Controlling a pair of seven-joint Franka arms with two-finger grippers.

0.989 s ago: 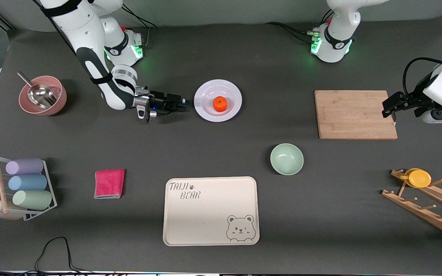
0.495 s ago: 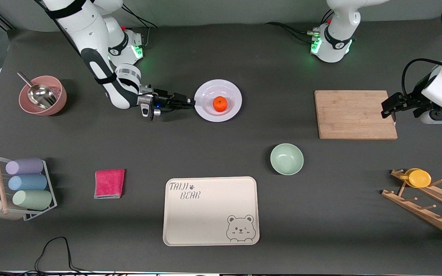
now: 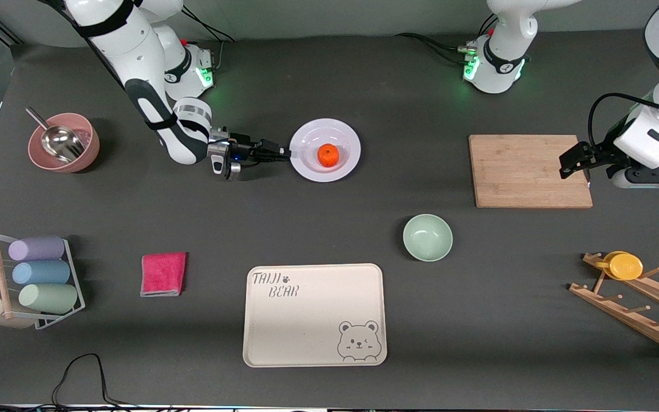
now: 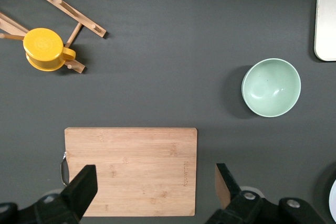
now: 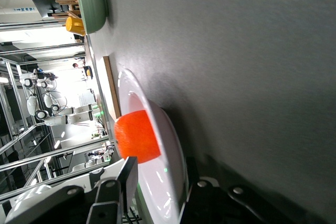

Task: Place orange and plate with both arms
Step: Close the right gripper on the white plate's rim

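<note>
The orange [image 3: 328, 154] lies in the well of the white plate [image 3: 348, 137], which sits on the table between the two arm bases. My right gripper [image 3: 285, 153] is low at the plate's rim on the right arm's side. It is open, with one finger above the rim and one below. In the right wrist view the plate [image 5: 175, 153] passes between the fingers of the right gripper [image 5: 160, 178], with the orange [image 5: 136, 137] just past them. My left gripper [image 3: 576, 167] hangs open and empty over the cutting board's edge. The left wrist view shows the left gripper [image 4: 155, 178] open.
A wooden cutting board [image 3: 530, 170] lies toward the left arm's end. A mint-green bowl [image 3: 427, 237] and a cream bear-print tray [image 3: 313, 313] lie nearer the camera. A yellow cup [image 3: 624, 265] sits on a wooden rack. A pink bowl with a scoop [image 3: 63, 142], a red cloth [image 3: 163, 273] and a cup rack [image 3: 32, 274] are toward the right arm's end.
My right gripper has moved along the table up to the plate's rim, and its fingers now straddle it. My left gripper has shifted slightly over the cutting board's edge.
</note>
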